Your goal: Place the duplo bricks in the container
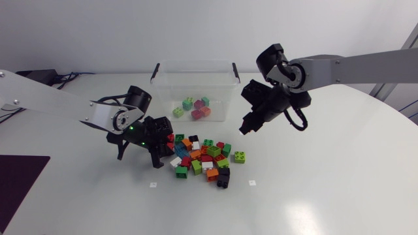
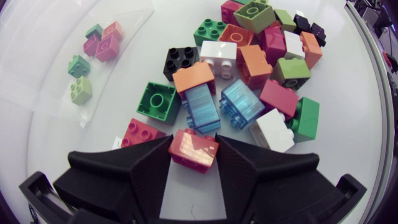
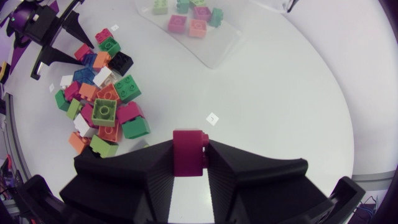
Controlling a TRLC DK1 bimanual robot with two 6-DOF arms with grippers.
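Note:
A heap of duplo bricks [image 1: 202, 156] in several colours lies in the middle of the table, in front of the clear container [image 1: 196, 66]. My left gripper [image 1: 161, 139] is low at the heap's left edge, its fingers pressed on both sides of a red brick [image 2: 194, 150] resting on the table. My right gripper [image 1: 247, 125] hangs above the table to the right of the container, shut on a dark pink brick [image 3: 188, 154]. Several bricks [image 1: 192, 108] lie inside the container.
Two small white markers [image 1: 153, 185] [image 1: 252, 183] sit on the table in front of the heap. A dark mat [image 1: 19, 186] covers the front left corner. The table's right half is bare white surface.

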